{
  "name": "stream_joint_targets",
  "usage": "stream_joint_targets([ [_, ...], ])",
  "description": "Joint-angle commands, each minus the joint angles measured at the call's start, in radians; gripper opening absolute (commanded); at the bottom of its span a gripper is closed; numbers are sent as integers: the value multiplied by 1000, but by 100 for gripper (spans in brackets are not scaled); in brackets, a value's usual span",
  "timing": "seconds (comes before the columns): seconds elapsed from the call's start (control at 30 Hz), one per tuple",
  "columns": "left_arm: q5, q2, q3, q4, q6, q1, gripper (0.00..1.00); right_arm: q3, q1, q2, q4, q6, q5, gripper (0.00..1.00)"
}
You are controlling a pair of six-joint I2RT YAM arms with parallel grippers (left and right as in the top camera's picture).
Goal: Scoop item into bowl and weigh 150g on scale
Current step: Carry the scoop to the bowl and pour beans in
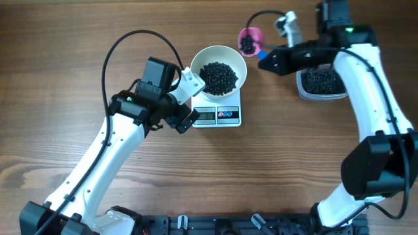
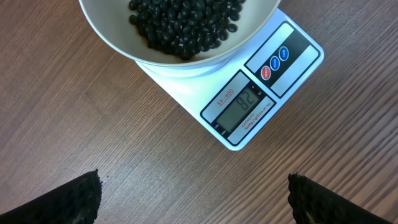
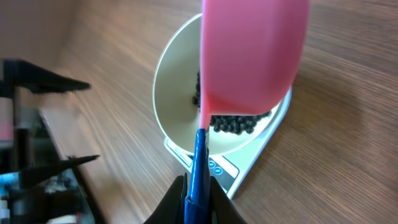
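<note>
Pink scoop (image 1: 257,32) of black beads (image 1: 247,44) beside white bowl (image 1: 196,65) on scale (image 1: 225,116)

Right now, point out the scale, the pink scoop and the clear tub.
scale (image 2: 244,106), left wrist view, its grey display.
pink scoop (image 3: 255,56), right wrist view, the cup's underside.
clear tub (image 1: 322,98), overhead view, its near rim.

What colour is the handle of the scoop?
The handle is blue, clearest in the right wrist view.

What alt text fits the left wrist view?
Round white bowl of tiny black beads sits on a flat white rectangular kitchen scale on a wooden table; its grey display appears to read 82. Dark fingertips of the open left hand frame the bottom corners.
</note>
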Motion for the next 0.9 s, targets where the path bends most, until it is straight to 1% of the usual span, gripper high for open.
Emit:
stream_joint_targets([
  [0.0, 16, -8, -4, -1, 20, 2, 100, 23, 90, 7, 32, 20, 211, 4],
  [0.13, 16, -8, -4, -1, 20, 2, 100, 23, 179, 7, 67, 14, 430, 4],
  [0.23, 16, -8, -4, -1, 20, 2, 100, 23, 244, 7, 89, -59, 548, 4],
  [0.33, 16, -8, -3, -1, 20, 2, 100, 23, 330, 7, 101, -141, 750, 4],
  [0.43, 16, -8, -3, -1, 20, 2, 100, 23, 368, 7, 104, -193, 857, 4],
  [0.5, 16, -8, -4, -1, 20, 2, 100, 23, 376, 7, 108, -216, 875, 4],
  [0.7, 16, -8, -3, -1, 20, 2, 100, 23, 377, 7, 108, -218, 869, 4],
  [0.77, 16, -8, -3, -1, 20, 2, 100, 23, 375, 7, 108, -217, 825, 4],
  [0.87, 16, -8, -4, -1, 20, 2, 100, 23, 347, 4, 108, -214, 689, 4],
])
